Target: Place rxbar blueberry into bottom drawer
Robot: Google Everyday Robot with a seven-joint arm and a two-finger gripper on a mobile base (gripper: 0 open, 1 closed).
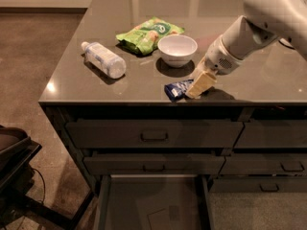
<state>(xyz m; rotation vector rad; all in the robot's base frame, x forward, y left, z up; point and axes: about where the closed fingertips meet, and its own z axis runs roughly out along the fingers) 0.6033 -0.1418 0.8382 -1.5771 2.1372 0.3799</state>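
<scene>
The rxbar blueberry (pixel 175 89) is a small dark blue wrapper lying flat on the grey countertop (pixel 144 80), near its front edge, in front of the white bowl. My gripper (pixel 199 86) is down at the bar's right end and touches or covers it there; the bar's left part sticks out from under it. The white arm (pixel 268 13) reaches in from the upper right. The bottom drawer (pixel 144 198) is pulled open below the counter, showing a flat grey inner tray with nothing clearly in it.
A white bowl (pixel 177 50) stands just behind the bar. A green crinkly snack bag (pixel 146 33) lies behind the bowl. A clear plastic bottle (pixel 103 59) lies on its side at the left. Two shut drawers with bar handles (pixel 154 136) sit above the open one. Dark equipment (pixel 14 162) stands at the floor's left.
</scene>
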